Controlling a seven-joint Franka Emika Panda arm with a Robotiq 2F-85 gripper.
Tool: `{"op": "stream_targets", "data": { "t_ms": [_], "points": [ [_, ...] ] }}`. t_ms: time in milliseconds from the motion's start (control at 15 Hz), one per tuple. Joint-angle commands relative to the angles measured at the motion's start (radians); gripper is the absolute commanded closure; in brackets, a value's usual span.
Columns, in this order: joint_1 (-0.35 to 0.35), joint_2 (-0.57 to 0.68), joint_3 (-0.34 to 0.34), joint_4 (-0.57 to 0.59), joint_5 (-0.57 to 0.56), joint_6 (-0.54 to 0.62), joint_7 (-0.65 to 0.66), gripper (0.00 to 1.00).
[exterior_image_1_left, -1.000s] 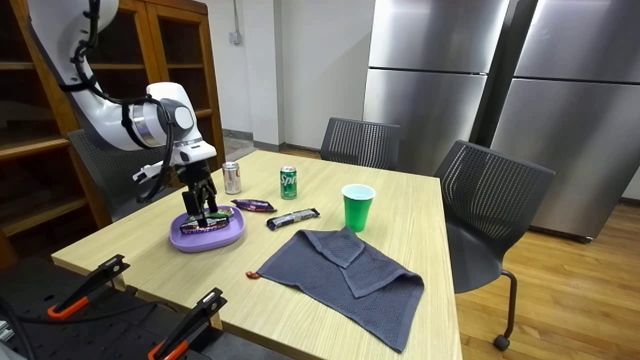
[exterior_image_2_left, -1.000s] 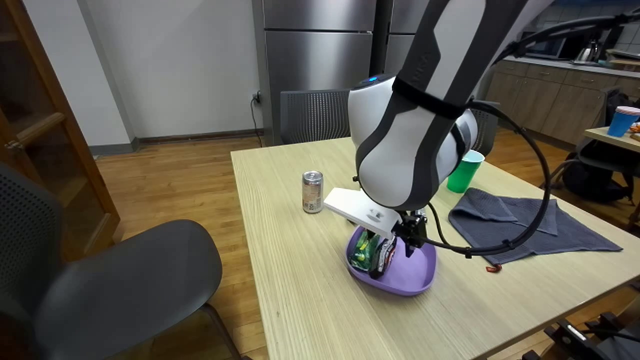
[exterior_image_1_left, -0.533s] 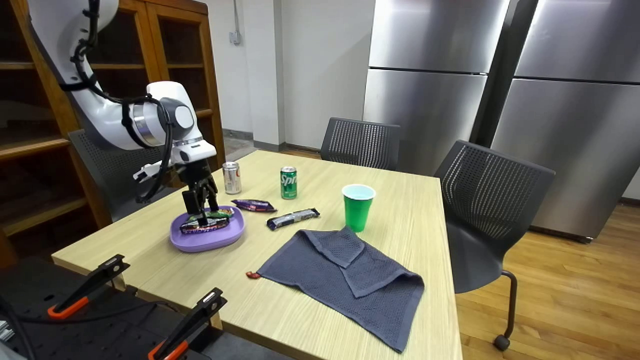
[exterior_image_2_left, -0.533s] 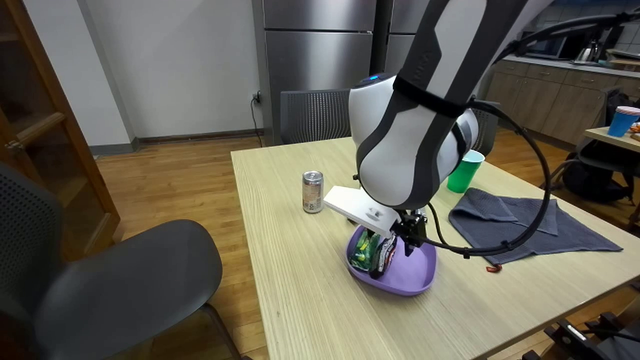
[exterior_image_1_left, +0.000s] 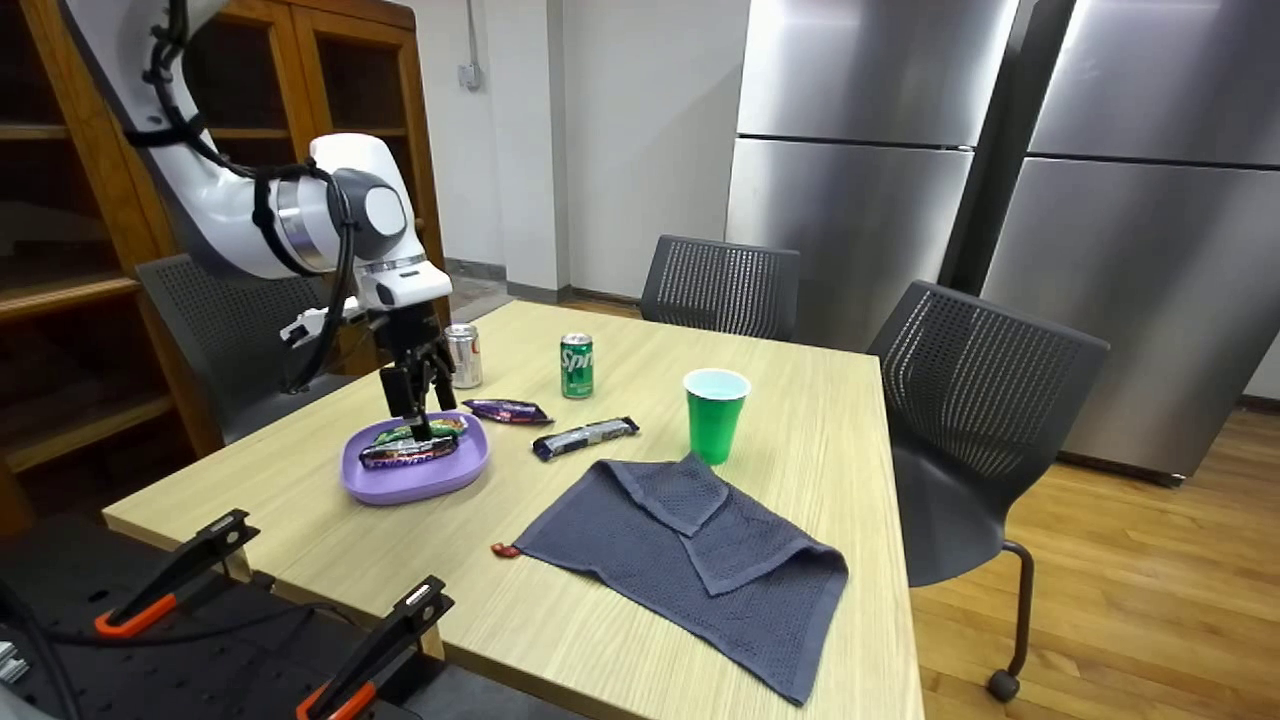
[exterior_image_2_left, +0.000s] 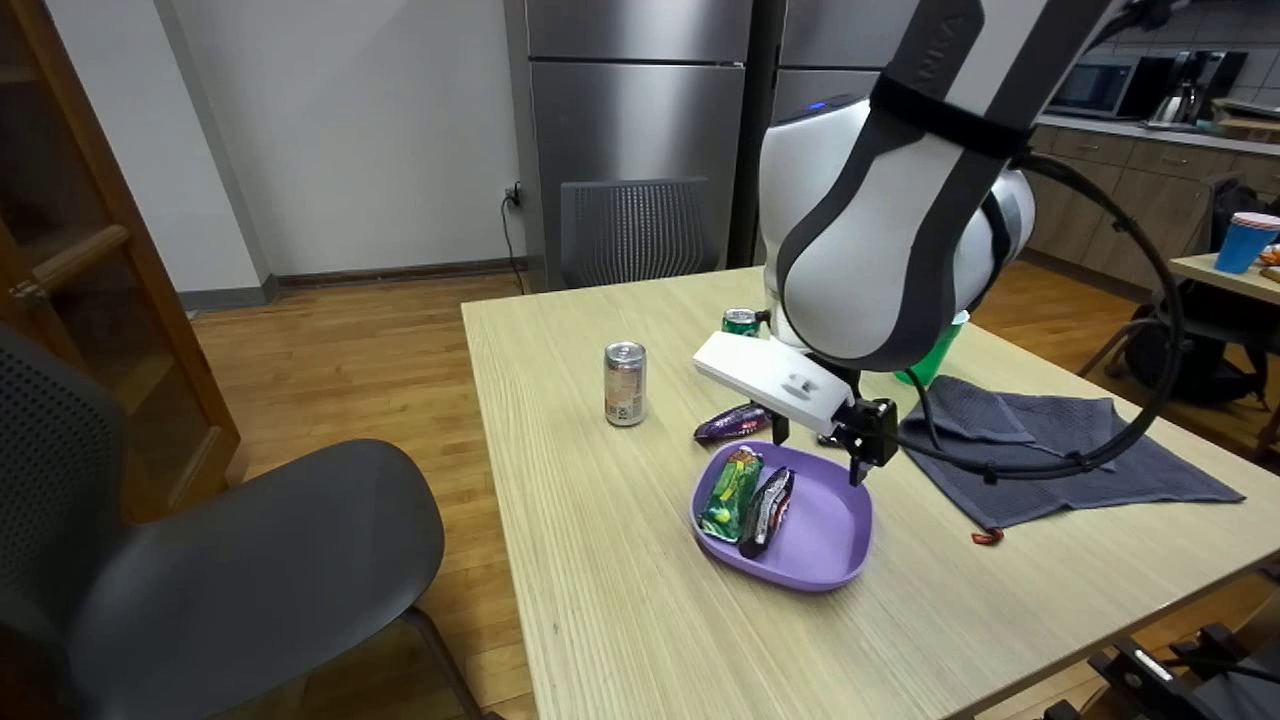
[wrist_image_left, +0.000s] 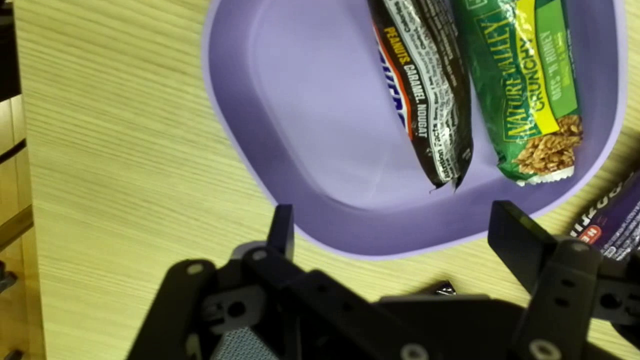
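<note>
My gripper is open with nothing between its fingers, above the near rim of the purple tray in the wrist view. Inside the tray lie a dark Snickers bar and a green Nature Valley bar, side by side and apart from the fingers. Both exterior views show the gripper over the tray's edge. Just outside the tray rests a purple-wrapped bar. A silver and dark bar lies farther along the table; in the wrist view, a dark wrapper tip peeks past the gripper body.
A silver can and a green Sprite can stand beyond the tray. Farther off are a green cup and a folded grey towel, with a small red piece at its corner. Clamps grip the table edge.
During the last half second my gripper has risen from beside the Snickers bar and shifted toward the tray's far edge, fingers apart. Both bars stay in the tray.
</note>
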Motion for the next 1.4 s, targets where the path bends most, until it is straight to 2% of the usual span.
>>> {"op": "stream_targets", "data": {
  "t_ms": [0,667,1333],
  "points": [
    [-0.034,-0.012,0.023,-0.004,-0.040,-0.001,0.025,0.00],
    [-0.048,-0.011,0.017,0.010,-0.043,0.007,0.024,0.00],
    [-0.128,0.028,0.062,0.111,-0.049,0.040,-0.006,0.00]
  ]
}}
